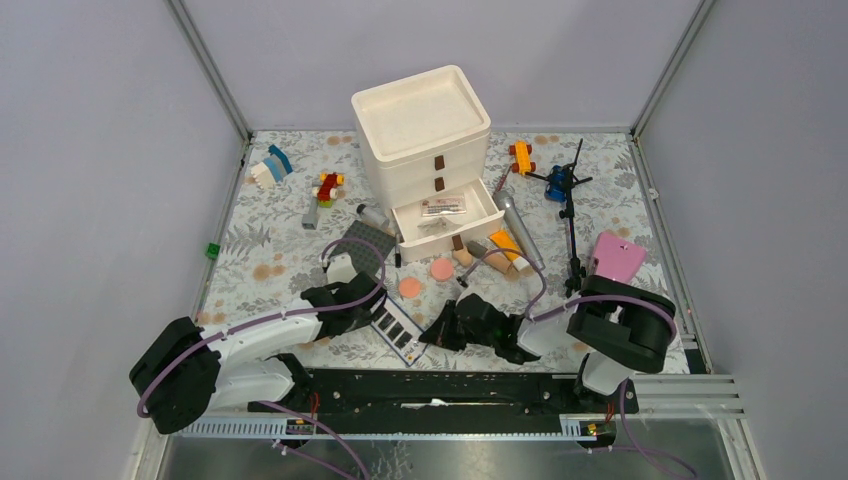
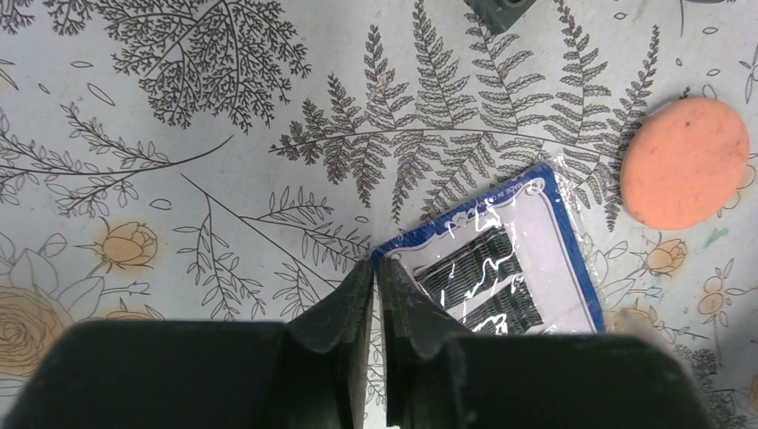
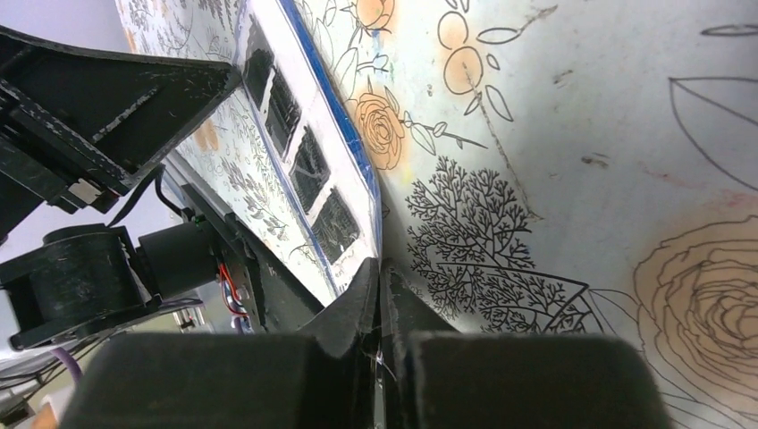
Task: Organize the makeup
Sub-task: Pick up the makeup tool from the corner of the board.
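A blue-edged card of black hairpins (image 1: 398, 331) lies near the front edge between both grippers. My left gripper (image 2: 376, 262) is slightly open at the card's (image 2: 501, 259) far corner. My right gripper (image 3: 381, 264) is shut on its (image 3: 304, 152) near end, which tilts off the table. Two salmon-pink discs (image 1: 441, 268) (image 1: 410, 287) lie beyond the card, and one shows in the left wrist view (image 2: 684, 163). An orange tube (image 1: 508, 246), a beige tube (image 1: 462, 252) and a silver-grey tube (image 1: 520, 228) lie by the open bottom drawer (image 1: 448, 222).
The white drawer unit (image 1: 421, 120) stands at the back centre. A clear bottle (image 1: 372, 215) and a grey baseplate (image 1: 365, 245) lie to its left. Brick toys (image 1: 270, 165) (image 1: 327, 187), an orange toy car (image 1: 521, 156), a blue toy (image 1: 558, 183) and a pink piece (image 1: 616, 256) lie around it.
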Available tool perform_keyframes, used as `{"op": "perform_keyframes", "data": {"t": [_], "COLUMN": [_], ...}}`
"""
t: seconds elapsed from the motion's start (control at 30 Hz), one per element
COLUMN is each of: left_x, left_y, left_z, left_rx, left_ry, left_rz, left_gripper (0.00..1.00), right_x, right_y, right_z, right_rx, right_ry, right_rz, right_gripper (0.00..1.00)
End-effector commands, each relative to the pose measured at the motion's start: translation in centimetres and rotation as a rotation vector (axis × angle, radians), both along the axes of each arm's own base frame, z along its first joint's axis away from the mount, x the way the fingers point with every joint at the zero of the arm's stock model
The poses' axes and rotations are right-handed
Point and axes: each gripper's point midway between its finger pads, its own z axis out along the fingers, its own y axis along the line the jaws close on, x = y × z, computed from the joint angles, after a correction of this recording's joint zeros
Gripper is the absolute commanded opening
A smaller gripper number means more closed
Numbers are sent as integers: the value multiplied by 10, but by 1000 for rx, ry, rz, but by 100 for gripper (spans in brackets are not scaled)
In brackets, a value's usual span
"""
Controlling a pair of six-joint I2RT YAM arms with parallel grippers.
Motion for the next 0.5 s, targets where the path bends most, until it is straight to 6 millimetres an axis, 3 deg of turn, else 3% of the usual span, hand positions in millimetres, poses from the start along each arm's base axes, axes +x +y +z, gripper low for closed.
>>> {"op": "perform_keyframes", "data": {"t": [0.0, 0.07, 0.2, 0.3, 0.47], "left_x": [-2, 5, 24, 37, 45], "left_y": [0, -5, -12, -14, -11], "left_z": [1, 18, 74, 118, 154], "left_rx": [-5, -35, -91, -97, -77], "left_ry": [6, -34, -158, -242, -311], "left_rz": [-8, -9, -4, -12, -28], "left_gripper": [18, 27, 54, 59, 60], "right_x": [2, 7, 29, 51, 79], "right_y": [-9, -13, -35, -50, -75], "right_z": [-8, 1, 27, 59, 108], "right_rx": [-101, -142, -312, -434, -633], "right_ry": [-53, -104, -266, -440, -761], "right_rz": [41, 51, 84, 168, 290], "right_gripper": [0, 0, 0, 0, 0]}}
